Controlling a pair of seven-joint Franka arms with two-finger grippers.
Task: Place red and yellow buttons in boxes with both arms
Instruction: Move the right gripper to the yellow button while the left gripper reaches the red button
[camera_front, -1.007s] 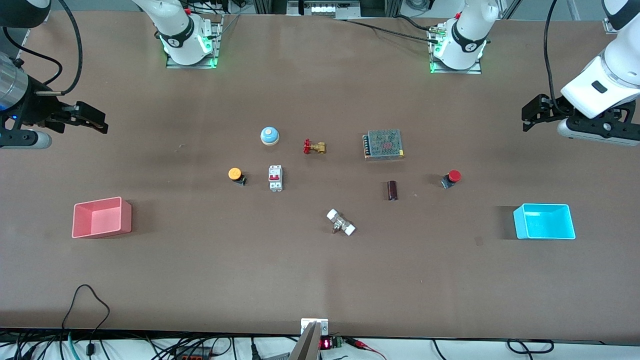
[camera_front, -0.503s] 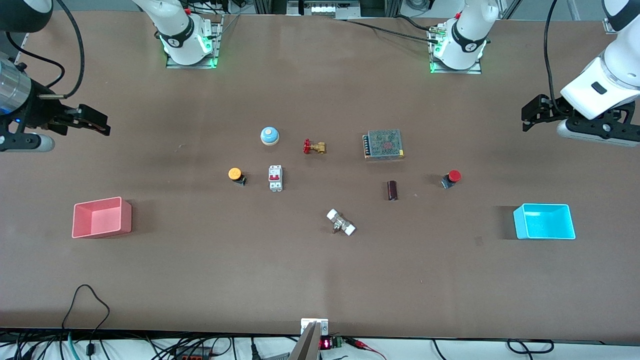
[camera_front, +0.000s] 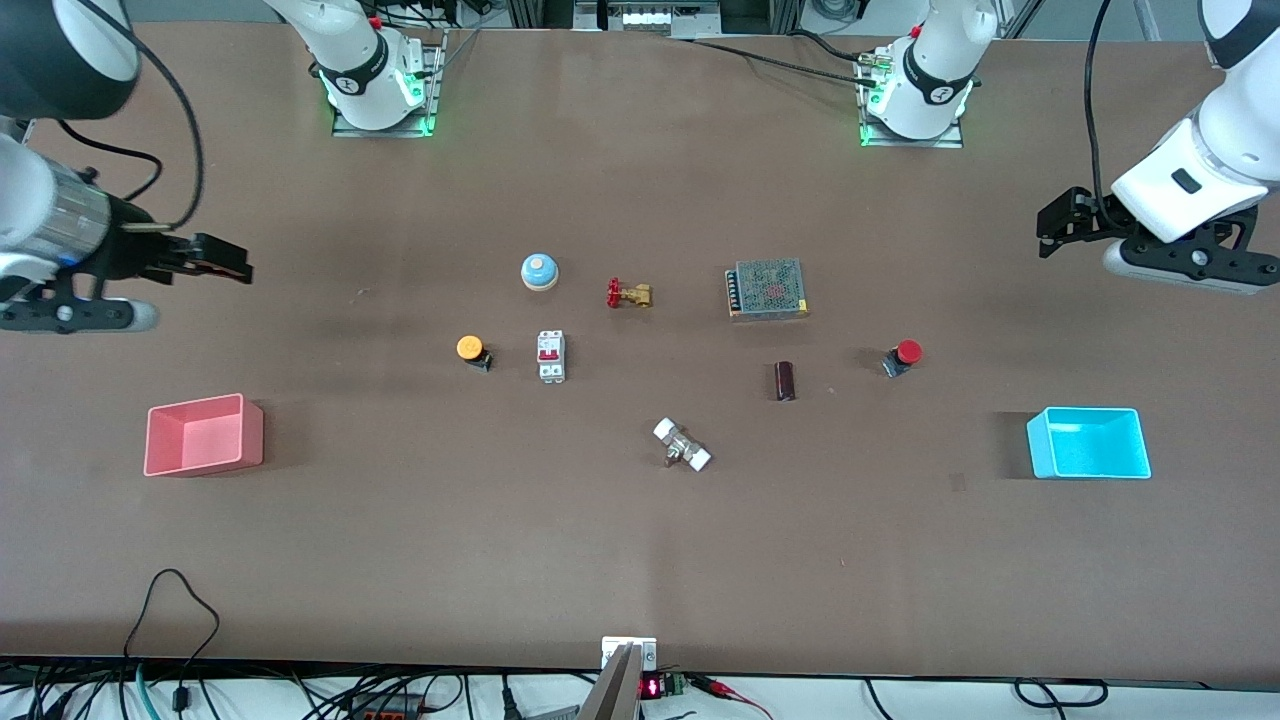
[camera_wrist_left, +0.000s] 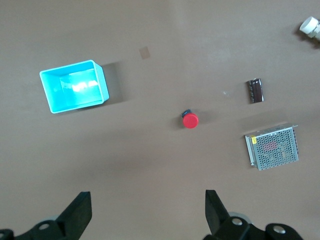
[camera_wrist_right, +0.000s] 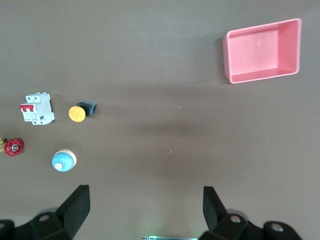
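Brown tabletop (camera_front: 640, 560) held both buttons untouched: the yellow button (camera_front: 469, 347) sat beside the white breaker (camera_front: 551, 355), the red button (camera_front: 906, 352) nearer the left arm's end, each well apart from the pink box (camera_front: 160, 465) and the cyan box (camera_front: 1040, 465). We saw the right gripper (camera_front: 228, 262) had slid inward over bare table, toward the yellow button, jaws wide and empty. The left gripper (camera_front: 1050, 222), equally wide and empty, had barely shifted. We judged both approaches only beginning.
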